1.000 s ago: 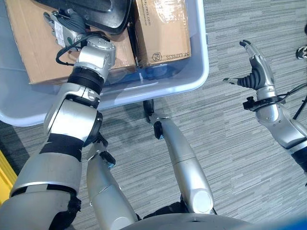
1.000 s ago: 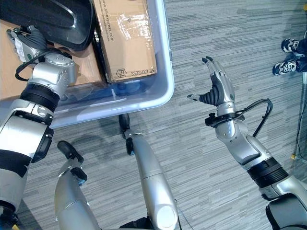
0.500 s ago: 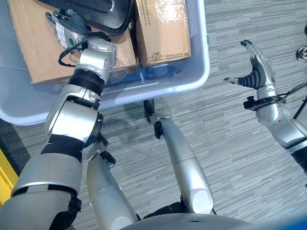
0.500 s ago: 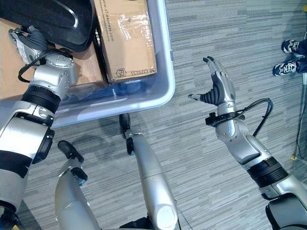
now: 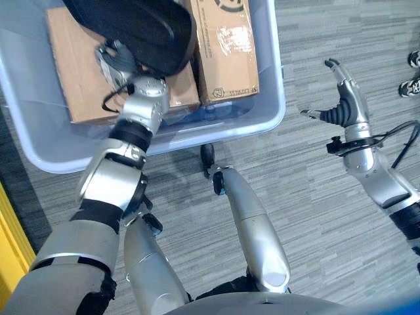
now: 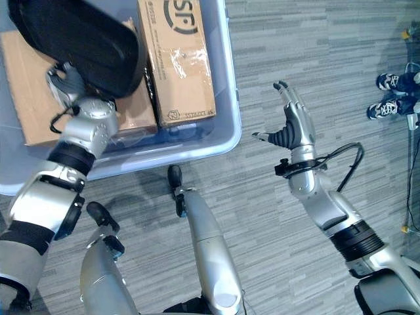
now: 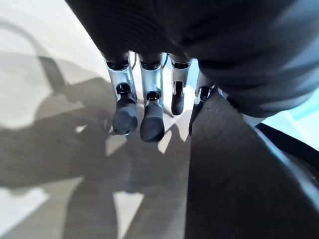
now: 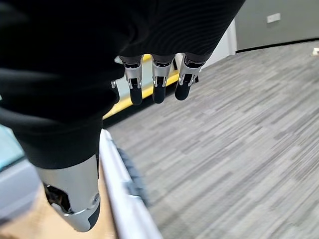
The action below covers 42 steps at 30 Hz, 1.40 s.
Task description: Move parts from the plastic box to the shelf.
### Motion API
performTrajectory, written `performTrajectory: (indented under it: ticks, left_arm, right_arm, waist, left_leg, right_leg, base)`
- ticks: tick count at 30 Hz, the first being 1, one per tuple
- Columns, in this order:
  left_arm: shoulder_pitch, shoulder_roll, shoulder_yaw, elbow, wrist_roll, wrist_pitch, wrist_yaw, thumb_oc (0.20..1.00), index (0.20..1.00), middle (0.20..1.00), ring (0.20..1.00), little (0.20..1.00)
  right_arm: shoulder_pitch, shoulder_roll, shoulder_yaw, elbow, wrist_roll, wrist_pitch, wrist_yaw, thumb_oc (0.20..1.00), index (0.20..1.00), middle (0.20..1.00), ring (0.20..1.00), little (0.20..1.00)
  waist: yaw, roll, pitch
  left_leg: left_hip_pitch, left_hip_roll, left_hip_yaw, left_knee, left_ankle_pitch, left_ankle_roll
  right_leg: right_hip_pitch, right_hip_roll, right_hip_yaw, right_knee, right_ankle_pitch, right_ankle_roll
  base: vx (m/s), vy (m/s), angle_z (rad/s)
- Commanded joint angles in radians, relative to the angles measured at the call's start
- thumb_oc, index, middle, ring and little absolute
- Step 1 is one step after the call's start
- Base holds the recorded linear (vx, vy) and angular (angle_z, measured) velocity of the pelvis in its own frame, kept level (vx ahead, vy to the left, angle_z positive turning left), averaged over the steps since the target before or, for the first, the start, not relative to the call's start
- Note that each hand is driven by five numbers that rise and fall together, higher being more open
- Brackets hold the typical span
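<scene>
While our left hand (image 5: 117, 60) reaches into the plastic box (image 5: 275, 98) with fingers (image 7: 149, 117) closed on the edge of the black part (image 5: 141, 29) being lifted over cardboard cartons (image 5: 226, 46), our right hand (image 5: 342, 105) hangs open well apart over the floor.

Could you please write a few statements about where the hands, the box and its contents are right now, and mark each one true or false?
1. The right hand is held open above the grey carpet, outside the plastic box. True.
2. The plastic box holds only loose metal parts. False: it holds cardboard boxes and a black part.
3. The left hand is inside the plastic box, at the edge of the black part. True.
4. The right hand grips a cardboard box. False: it holds nothing, with its fingers straight.
5. The black part lies on the carpet beside the box. False: it is being lifted over the cardboard boxes, inside the plastic box.
</scene>
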<state>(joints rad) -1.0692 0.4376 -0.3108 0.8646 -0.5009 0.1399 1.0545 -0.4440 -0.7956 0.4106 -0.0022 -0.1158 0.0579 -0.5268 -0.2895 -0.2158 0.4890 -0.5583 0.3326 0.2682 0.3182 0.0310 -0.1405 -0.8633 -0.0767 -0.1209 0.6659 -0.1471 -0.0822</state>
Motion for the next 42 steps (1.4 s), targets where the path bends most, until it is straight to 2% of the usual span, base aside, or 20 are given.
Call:
performTrajectory:
  ticks: [1,7,16,20,23,24,29,32,36,39,42]
  left_arm:
    - [0.035,0.002,0.076,-0.097,0.120,-0.111,0.036,0.200,0.200,0.200,0.200,0.200]
    - [0.081,0.008,0.100,-0.163,0.187,-0.140,0.017,0.200,0.200,0.200,0.200,0.200]
    - [0.121,0.013,0.099,-0.255,0.368,-0.155,-0.027,0.200,0.200,0.200,0.200,0.200]
    - [0.135,0.024,0.096,-0.283,0.398,-0.194,-0.038,0.200,0.200,0.200,0.200,0.200]
    - [0.136,0.023,0.096,-0.283,0.398,-0.194,-0.038,0.200,0.200,0.200,0.200,0.200]
    - [0.219,0.046,0.092,-0.411,0.449,-0.230,-0.081,0.200,0.200,0.200,0.200,0.200]
    - [0.369,0.040,0.117,-0.541,0.405,-0.283,-0.144,0.200,0.200,0.200,0.200,0.200]
    - [0.518,-0.009,0.130,-0.643,0.355,-0.314,-0.178,0.200,0.200,0.200,0.200,0.200]
    - [0.596,-0.053,0.121,-0.723,0.317,-0.346,-0.184,0.200,0.200,0.200,0.200,0.200]
    - [0.637,-0.089,0.102,-0.759,0.288,-0.371,-0.198,0.200,0.200,0.200,0.200,0.200]
    - [0.619,-0.117,0.076,-0.762,0.270,-0.381,-0.195,0.200,0.200,0.200,0.200,0.200]
  right_arm:
    - [0.004,-0.004,-0.047,-0.010,-0.059,-0.042,-0.049,1.000,1.000,1.000,1.000,1.000]
    - [0.043,0.019,-0.043,-0.014,-0.092,-0.065,-0.038,1.000,1.000,1.000,1.000,1.000]
    - [0.081,0.045,-0.050,0.004,-0.091,-0.108,-0.020,1.000,1.000,1.000,1.000,1.000]
    - [0.094,0.047,-0.048,0.011,-0.062,-0.122,-0.013,1.000,1.000,1.000,1.000,1.000]
    - [0.094,0.047,-0.048,0.012,-0.062,-0.123,-0.013,1.000,1.000,1.000,1.000,1.000]
    - [0.134,0.071,-0.060,0.048,-0.024,-0.166,-0.002,1.000,1.000,1.000,1.000,1.000]
    - [0.164,0.101,-0.083,0.074,0.016,-0.202,0.046,1.000,1.000,1.000,1.000,1.000]
    - [0.180,0.126,-0.086,0.081,-0.017,-0.197,0.070,1.000,1.000,1.000,1.000,1.000]
    - [0.186,0.123,-0.099,0.067,0.010,-0.220,0.110,1.000,1.000,1.000,1.000,1.000]
    - [0.155,0.124,-0.091,0.062,0.015,-0.218,0.127,1.000,1.000,1.000,1.000,1.000]
    - [0.104,0.122,-0.073,0.050,0.048,-0.223,0.145,1.000,1.000,1.000,1.000,1.000]
  waist:
    - [0.012,-0.003,0.031]
    - [0.030,0.022,0.031]
    - [0.044,0.059,0.022]
    - [0.046,0.070,0.006]
    - [0.046,0.070,0.007]
    - [0.059,0.101,-0.022]
    - [0.084,0.137,-0.044]
    - [0.114,0.160,-0.061]
    - [0.135,0.171,-0.079]
    - [0.155,0.178,-0.080]
    - [0.153,0.179,-0.084]
  left_leg:
    - [-0.043,0.123,-0.040,0.128,0.004,-0.011]
    - [0.031,0.116,-0.030,0.103,0.005,-0.007]
    - [0.128,0.097,-0.022,0.077,0.003,0.003]
    - [0.153,0.089,-0.018,0.070,0.000,0.006]
    - [0.155,0.089,-0.017,0.069,0.000,0.006]
    - [0.206,0.071,-0.015,0.050,-0.002,0.014]
    - [0.264,0.059,-0.014,0.024,0.018,0.017]
    - [0.302,0.044,-0.020,0.005,0.035,0.019]
    - [0.348,0.029,-0.021,-0.027,0.038,0.023]
    - [0.369,0.036,-0.024,-0.053,0.056,0.018]
    - [0.389,0.041,-0.020,-0.052,0.063,0.013]
  right_leg:
    - [0.092,-0.023,-0.058,-0.044,0.006,0.101]
    - [0.167,-0.016,-0.056,-0.061,-0.013,0.097]
    - [0.277,-0.006,-0.035,-0.101,-0.033,0.091]
    - [0.301,-0.002,-0.029,-0.113,-0.036,0.088]
    - [0.302,-0.002,-0.029,-0.114,-0.036,0.088]
    - [0.350,-0.004,-0.023,-0.139,-0.041,0.083]
    - [0.412,-0.022,-0.029,-0.160,-0.050,0.077]
    - [0.475,-0.048,-0.052,-0.186,-0.054,0.076]
    - [0.530,-0.070,-0.078,-0.202,-0.055,0.082]
    - [0.558,-0.087,-0.097,-0.211,-0.049,0.090]
    - [0.575,-0.082,-0.097,-0.203,-0.054,0.089]
  base:
    - [-0.02,0.080,0.04]
    - [-0.02,0.102,0.04]
    - [-0.01,0.118,0.01]
    - [0.02,0.060,-0.03]
    - [0.01,0.038,0.00]
    - [0.05,0.163,0.00]
    - [0.02,0.119,0.08]
    - [0.03,0.148,0.07]
    - [0.01,0.116,0.29]
    - [0.01,0.046,0.12]
    - [0.05,0.031,-0.02]
